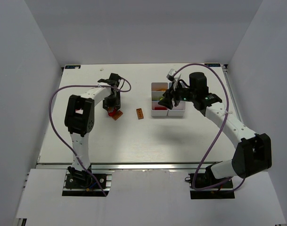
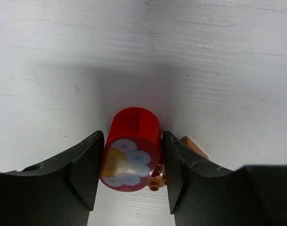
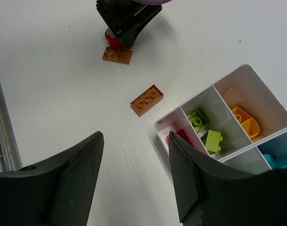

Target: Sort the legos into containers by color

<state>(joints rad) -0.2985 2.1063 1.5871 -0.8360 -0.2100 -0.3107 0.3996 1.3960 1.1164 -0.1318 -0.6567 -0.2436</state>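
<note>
1. We log white links and blocky black joint housings [image 1: 78, 114] on both arms [image 1: 81, 143].
2. We see a purple cable [image 1: 51, 104] looping along each.
3. We note matte black, curved fingers [image 2: 82, 174].
4. We find black base plates [image 1: 98, 181].

Red round lego [image 2: 131, 150], flower print on one end face, sits right beside a brown plate [image 3: 118, 55]. Second brown plate [image 3: 147, 100] lies flat between them and the white tray [image 3: 263, 92]. In the tray, separate compartments: red piece [image 3: 181, 135], two green bricks [image 3: 198, 120], orange piece [image 3: 244, 121], teal piece [image 3: 277, 160].
</note>
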